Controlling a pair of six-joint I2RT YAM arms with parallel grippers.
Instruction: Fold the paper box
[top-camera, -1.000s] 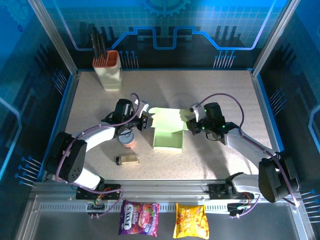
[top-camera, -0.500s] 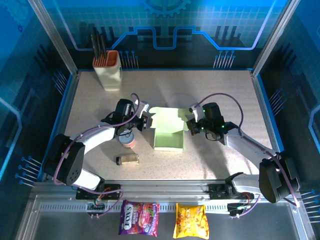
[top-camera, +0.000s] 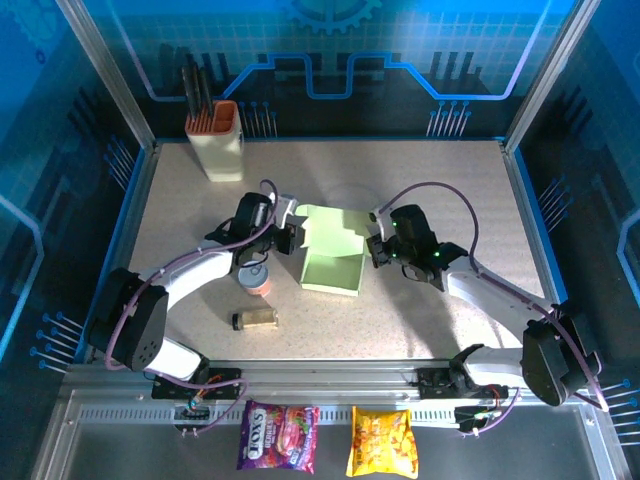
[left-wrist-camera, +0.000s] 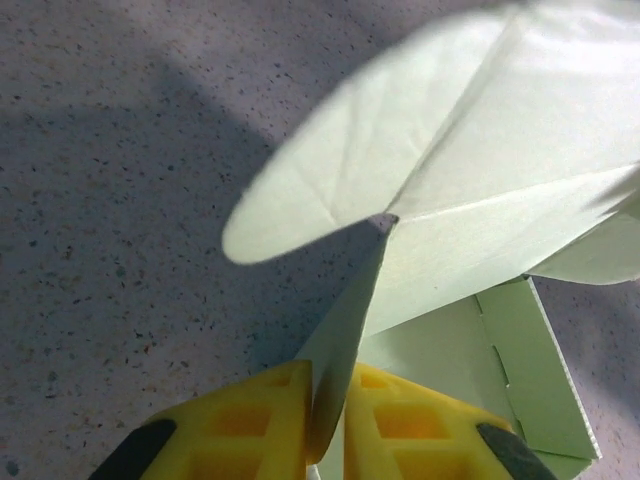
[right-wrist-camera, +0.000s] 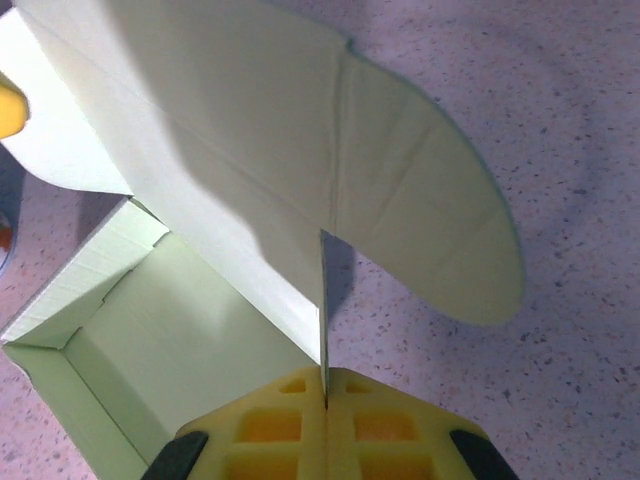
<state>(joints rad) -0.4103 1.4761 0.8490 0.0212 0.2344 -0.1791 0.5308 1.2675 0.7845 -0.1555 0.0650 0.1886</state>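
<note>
The paper box (top-camera: 330, 255) is pale green card, a shallow open tray at the table's middle with its lid standing up at the far side. My left gripper (top-camera: 288, 237) is shut on the lid's left side flap; in the left wrist view the yellow pads (left-wrist-camera: 265, 420) pinch that thin card (left-wrist-camera: 345, 335) edge-on, with a rounded lid flap (left-wrist-camera: 330, 190) beyond. My right gripper (top-camera: 374, 247) is shut on the lid's right side flap, and the right wrist view has the card edge (right-wrist-camera: 324, 300) clamped between its pads (right-wrist-camera: 380, 425), the box's inside (right-wrist-camera: 170, 340) to the left.
A small orange-pink jar (top-camera: 257, 281) and a lying brown bottle (top-camera: 255, 319) sit just left of the box, close to my left arm. A cream knife holder with an orange rim (top-camera: 216, 138) stands at the far left. Two snack packets (top-camera: 330, 440) lie on the near rail.
Both grippers have tightened on the lid's side flaps and drawn inward. The box has turned and shifted slightly left, and its lid has risen more upright.
</note>
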